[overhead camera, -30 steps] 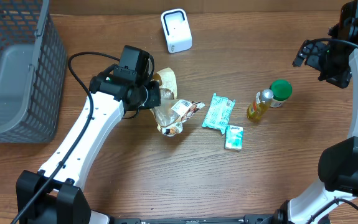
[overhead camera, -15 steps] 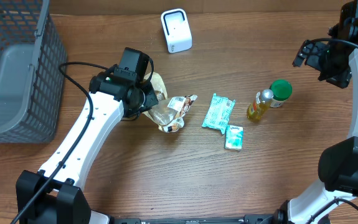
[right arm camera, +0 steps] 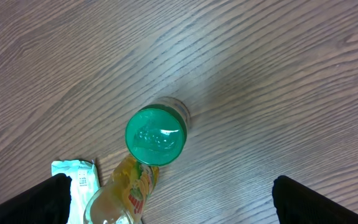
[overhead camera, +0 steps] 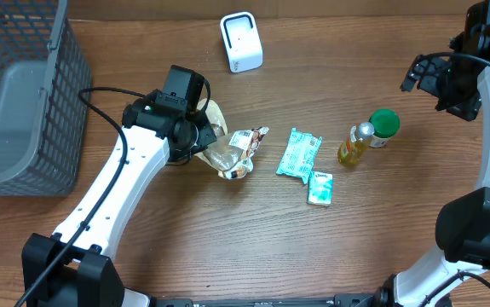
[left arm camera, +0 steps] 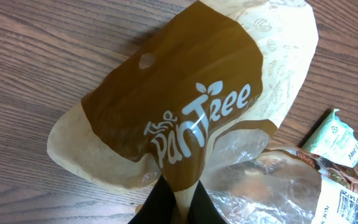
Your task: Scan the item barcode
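Pinching brown-and-cream snack bag point(left arm camera: 191, 93): left pincer point(left arm camera: 179, 205) held its near edge | room: bare table point(left arm camera: 35, 74) left of pincer, teal packet point(left arm camera: 334, 140) near right | axis: bag ran forward from fingertips, slanting right | right pincer point(right arm camera: 172, 205) gaped wide, green lid point(right arm camera: 155, 137) ahead.

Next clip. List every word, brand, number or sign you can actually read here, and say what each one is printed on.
"The PanTree": white lettering on the brown and cream bag.
Green packet: print too small to read.
Snack wrapper: print blurred, not readable.
Bottle label: not legible.
Green lid: raised marks, not readable.
White scanner: no text visible.
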`<state>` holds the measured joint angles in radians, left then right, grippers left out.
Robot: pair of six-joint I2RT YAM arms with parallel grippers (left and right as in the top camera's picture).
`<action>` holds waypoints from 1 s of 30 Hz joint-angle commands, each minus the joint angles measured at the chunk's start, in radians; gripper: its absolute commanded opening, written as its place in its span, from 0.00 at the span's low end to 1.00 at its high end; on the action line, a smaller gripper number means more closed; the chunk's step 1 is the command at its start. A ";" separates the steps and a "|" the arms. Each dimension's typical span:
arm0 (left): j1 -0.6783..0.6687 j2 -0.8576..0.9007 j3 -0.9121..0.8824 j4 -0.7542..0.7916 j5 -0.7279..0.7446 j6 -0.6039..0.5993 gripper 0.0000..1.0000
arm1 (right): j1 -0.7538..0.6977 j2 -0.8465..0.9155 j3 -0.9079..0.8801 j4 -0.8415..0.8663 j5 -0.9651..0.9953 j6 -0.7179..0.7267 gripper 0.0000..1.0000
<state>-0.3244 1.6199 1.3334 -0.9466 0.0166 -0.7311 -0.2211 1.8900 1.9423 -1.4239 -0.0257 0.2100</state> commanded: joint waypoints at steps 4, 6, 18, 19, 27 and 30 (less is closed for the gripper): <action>0.005 -0.012 0.004 0.001 -0.020 -0.016 0.04 | 0.000 -0.016 0.000 0.011 0.006 0.006 1.00; 0.005 -0.012 0.004 0.002 -0.020 -0.016 0.04 | 0.000 -0.016 0.000 0.017 0.001 0.006 1.00; 0.005 -0.012 0.004 0.008 -0.024 -0.016 0.04 | 0.001 -0.016 0.000 0.060 -0.336 0.006 1.00; 0.005 -0.012 0.004 0.009 -0.024 -0.016 0.04 | 0.001 -0.016 0.000 0.046 -0.390 0.006 1.00; 0.005 -0.012 0.004 0.009 -0.024 -0.016 0.04 | 0.047 -0.016 0.000 0.018 -0.660 -0.008 1.00; 0.005 -0.012 0.004 0.012 -0.024 -0.016 0.04 | 0.103 -0.016 0.000 0.000 -0.657 -0.020 1.00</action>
<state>-0.3244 1.6196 1.3334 -0.9421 0.0101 -0.7311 -0.1745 1.8900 1.9423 -1.4158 -0.6083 0.2089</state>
